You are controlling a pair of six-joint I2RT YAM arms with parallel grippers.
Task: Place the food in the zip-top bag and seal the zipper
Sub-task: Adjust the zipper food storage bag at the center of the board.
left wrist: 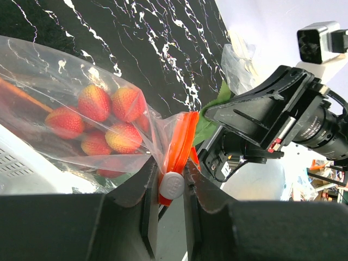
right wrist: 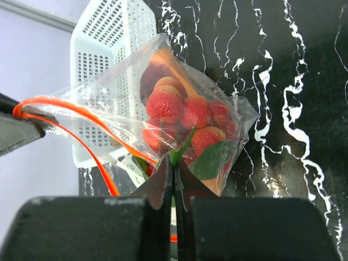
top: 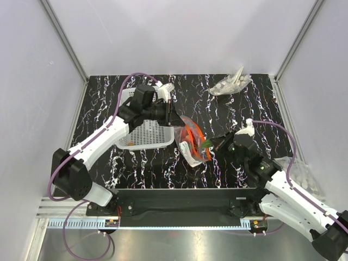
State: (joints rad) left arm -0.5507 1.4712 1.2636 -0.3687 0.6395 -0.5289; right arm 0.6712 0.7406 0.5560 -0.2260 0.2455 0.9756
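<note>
The zip-top bag (top: pixel 191 147) hangs between my two grippers above the table, beside the basket. It holds the food: red strawberries (right wrist: pixel 166 103) and a green leaf (right wrist: pixel 212 157), which also show in the left wrist view (left wrist: pixel 95 103). My left gripper (top: pixel 175 117) is shut on the orange zipper (left wrist: pixel 182 136) at its white slider (left wrist: pixel 173 185). My right gripper (top: pixel 213 144) is shut on a green leaf stem (right wrist: pixel 176 155) at the bag's near edge. In the right wrist view the zipper (right wrist: pixel 81 113) shows as two strips standing apart.
The white lattice basket (top: pixel 144 128) stands left of the bag, under the left arm, and shows behind the bag in the right wrist view (right wrist: pixel 103 54). A clear plastic wad (top: pixel 231 84) lies at the back right. Grey walls enclose the black marbled table (top: pixel 261 109).
</note>
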